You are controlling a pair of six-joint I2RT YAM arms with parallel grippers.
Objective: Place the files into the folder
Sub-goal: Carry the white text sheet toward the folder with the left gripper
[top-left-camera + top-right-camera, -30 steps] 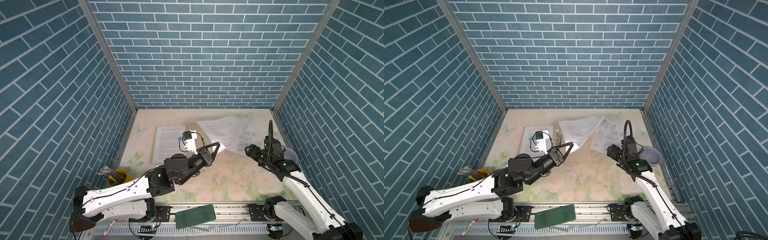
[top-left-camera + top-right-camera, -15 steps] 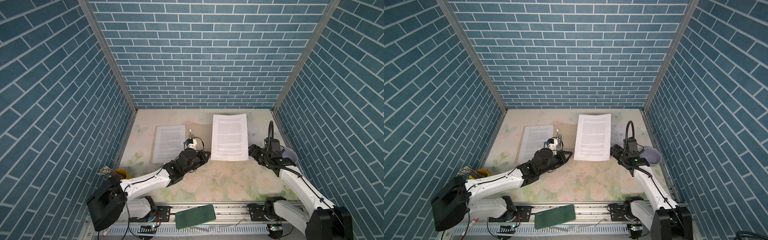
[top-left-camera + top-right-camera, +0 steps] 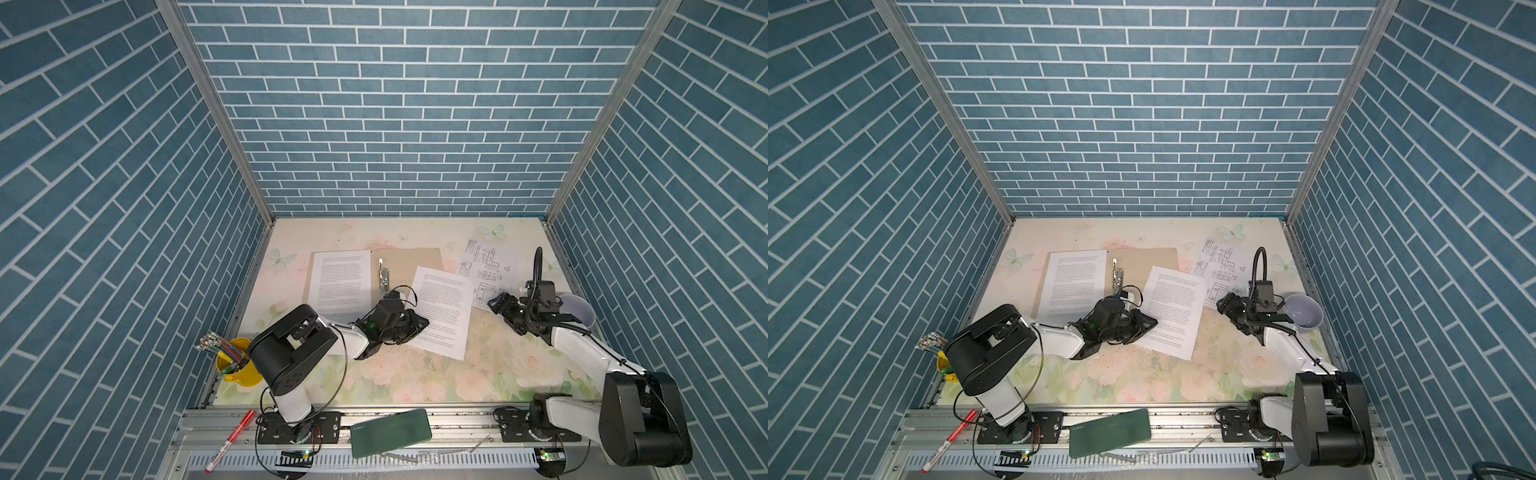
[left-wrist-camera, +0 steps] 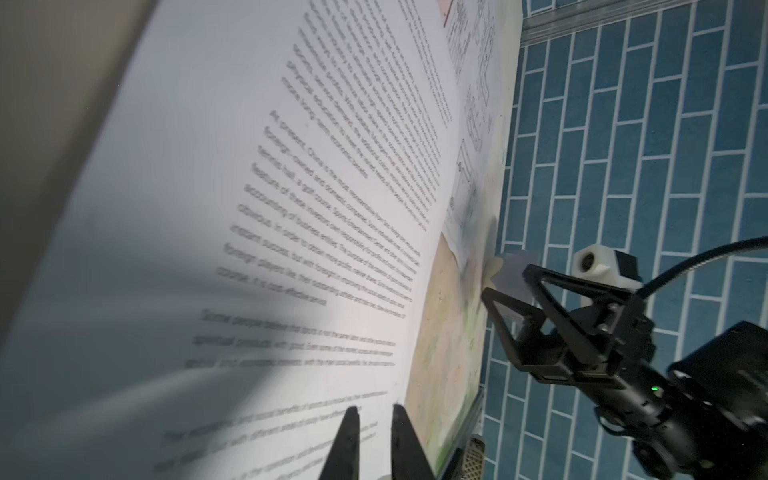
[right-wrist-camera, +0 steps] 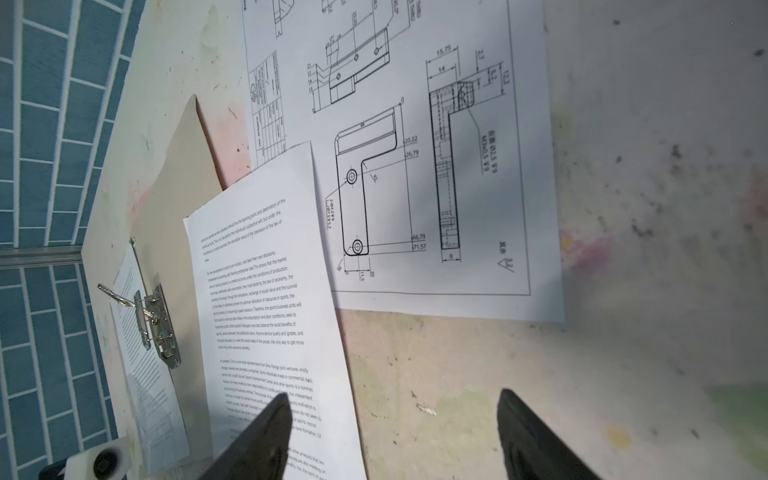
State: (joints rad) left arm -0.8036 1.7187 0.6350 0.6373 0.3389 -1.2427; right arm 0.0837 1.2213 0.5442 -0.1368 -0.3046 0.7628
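The tan folder [image 3: 417,262] lies open at the back of the table, its metal clip [image 3: 383,276] on the spine. One text file [image 3: 340,282] rests on its left half. A second text file [image 3: 442,316] lies askew, partly on the folder's right half and partly on the table. The diagram file [image 3: 490,270] lies to the right, its corner tucked under that sheet. My left gripper [image 3: 419,326] sits low at the skewed sheet's left edge, jaws a narrow gap apart [image 4: 375,409]. My right gripper [image 3: 498,303] hovers open [image 5: 392,401] by that sheet's right edge, holding nothing.
A lilac bowl [image 3: 575,316] stands by the right wall behind my right wrist. A yellow cup of pens [image 3: 237,365] is at the front left. A dark green case [image 3: 390,432] and a red marker [image 3: 230,440] lie on the front rail.
The second text sheet, held up in my left gripper before, has come down flat and skewed over the folder's right half. My left arm has dropped low and its jaws have parted slightly.
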